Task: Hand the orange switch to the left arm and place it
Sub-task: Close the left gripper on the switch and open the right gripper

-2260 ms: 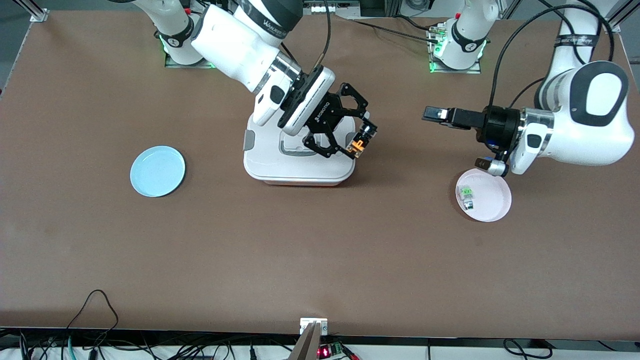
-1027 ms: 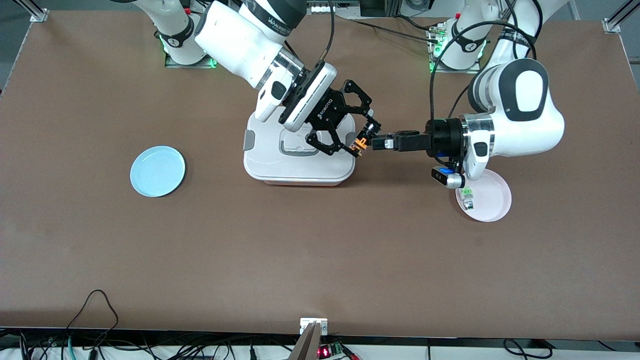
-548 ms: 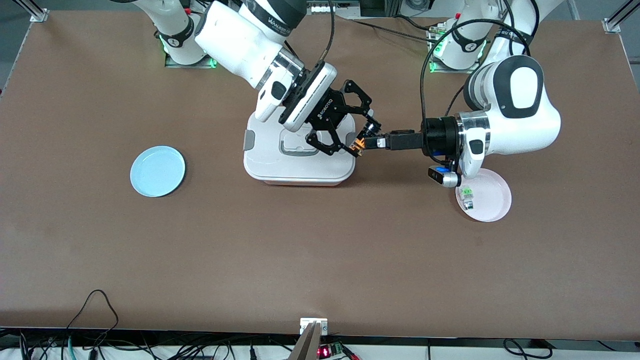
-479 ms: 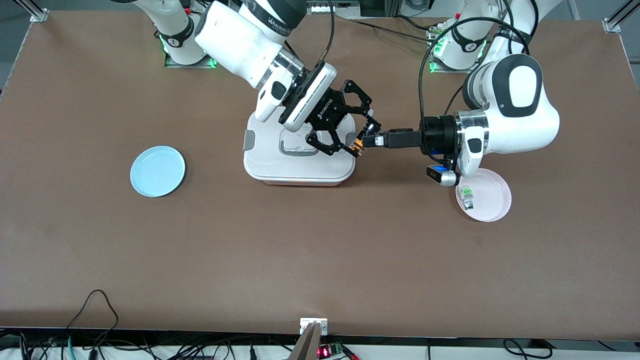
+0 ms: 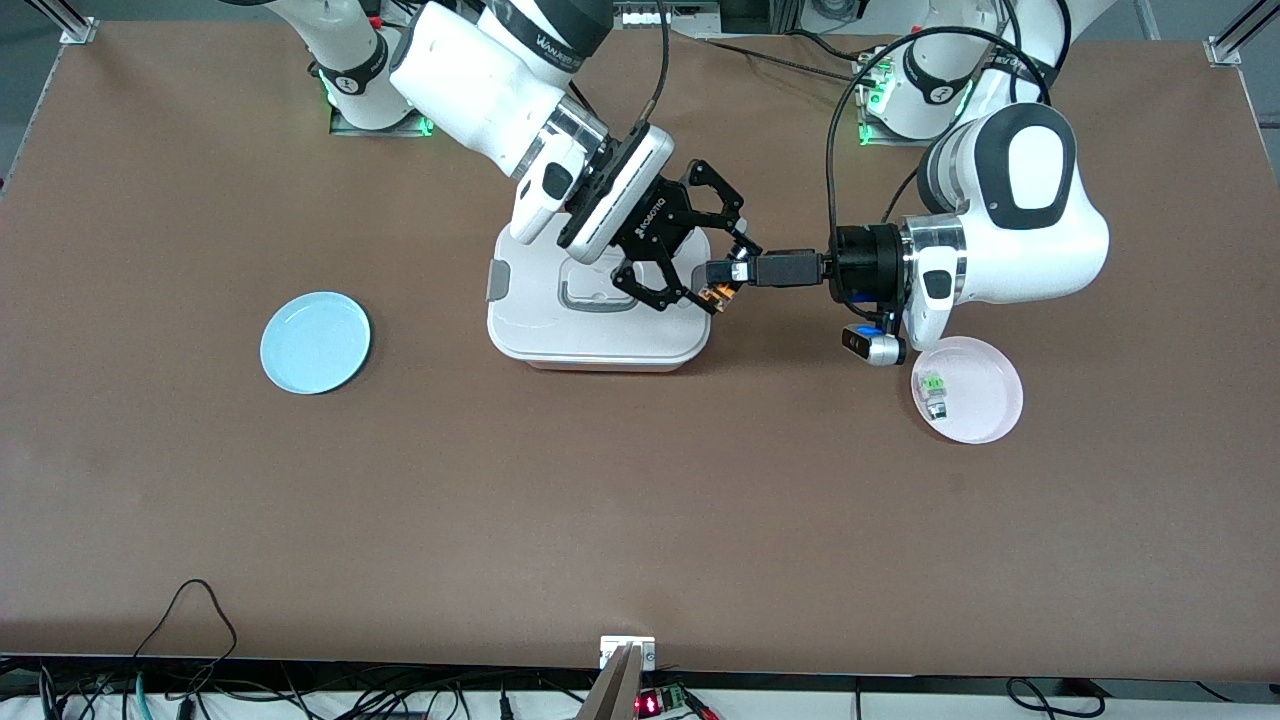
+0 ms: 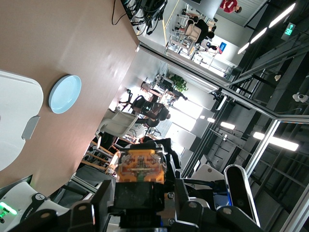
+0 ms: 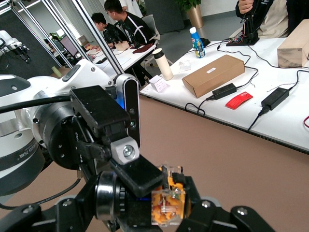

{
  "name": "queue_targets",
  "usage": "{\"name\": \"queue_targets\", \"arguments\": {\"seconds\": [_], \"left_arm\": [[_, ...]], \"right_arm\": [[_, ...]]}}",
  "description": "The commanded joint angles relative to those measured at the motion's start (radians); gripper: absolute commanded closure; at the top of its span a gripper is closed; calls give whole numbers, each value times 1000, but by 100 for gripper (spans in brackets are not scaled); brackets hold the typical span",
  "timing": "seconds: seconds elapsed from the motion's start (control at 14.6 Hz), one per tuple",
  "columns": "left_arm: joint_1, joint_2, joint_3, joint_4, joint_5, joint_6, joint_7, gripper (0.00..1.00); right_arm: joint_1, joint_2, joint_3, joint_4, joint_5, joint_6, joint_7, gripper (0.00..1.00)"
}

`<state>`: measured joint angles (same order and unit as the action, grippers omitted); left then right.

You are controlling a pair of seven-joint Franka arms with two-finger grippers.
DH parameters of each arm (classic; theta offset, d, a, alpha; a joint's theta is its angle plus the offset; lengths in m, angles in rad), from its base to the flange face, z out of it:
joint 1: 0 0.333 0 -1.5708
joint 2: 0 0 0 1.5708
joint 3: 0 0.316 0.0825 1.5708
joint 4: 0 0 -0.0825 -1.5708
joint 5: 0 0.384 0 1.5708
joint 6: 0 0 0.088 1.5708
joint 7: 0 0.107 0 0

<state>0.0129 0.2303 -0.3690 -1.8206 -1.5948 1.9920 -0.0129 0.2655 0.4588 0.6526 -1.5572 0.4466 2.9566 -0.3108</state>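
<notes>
Small orange switch with black cylindrical end (image 5: 718, 292) held in air, clamped between claw fingers of right gripper (image 5: 722, 283), over edge of large white rounded lidded box (image 5: 598, 310) near worktop centre, toward robots' edge. Slim-fingered left gripper (image 5: 724, 272) meets switch from left arm's end; fingers part open; whether they are closing cannot be told. Round pink plate (image 5: 990, 410) with green-and-white switch (image 5: 933, 388) toward left arm's end. Round light-blue plate (image 5: 315, 342) toward right arm's end.
</notes>
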Motion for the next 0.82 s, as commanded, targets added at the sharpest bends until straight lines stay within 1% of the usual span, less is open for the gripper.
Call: {"name": "queue_targets", "arguments": {"seconds": [0.0, 0.14, 0.27, 0.34, 0.41, 0.48, 0.55, 0.62, 0.75], "left_arm": [[1, 1, -1, 9, -31, 10, 4, 41], [4, 0, -1, 9, -31, 8, 2, 41], [5, 1, -1, 6, -31, 8, 4, 43], [5, 0, -1, 6, -31, 8, 4, 54], [5, 0, -1, 6, -31, 7, 5, 62], [5, 0, -1, 6, -30, 7, 7, 79], [7, 0, -1, 6, -28, 7, 7, 92], [7, 0, 2, 6, -22, 7, 8, 100], [9, -3, 7, 6, -16, 5, 7, 100]], "right_arm": [[8, 1, 1, 9, 14, 13, 9, 90], [8, 3, 1, 9, 14, 13, 9, 90], [8, 3, 1, 11, 14, 13, 9, 89], [8, 1, 1, 11, 14, 13, 9, 90], [8, 3, 1, 11, 14, 13, 9, 89], [8, 3, 1, 11, 14, 13, 9, 89], [8, 3, 1, 11, 14, 13, 9, 89], [8, 1, 1, 11, 14, 13, 9, 89], [8, 1, 1, 11, 14, 13, 9, 89]]}}
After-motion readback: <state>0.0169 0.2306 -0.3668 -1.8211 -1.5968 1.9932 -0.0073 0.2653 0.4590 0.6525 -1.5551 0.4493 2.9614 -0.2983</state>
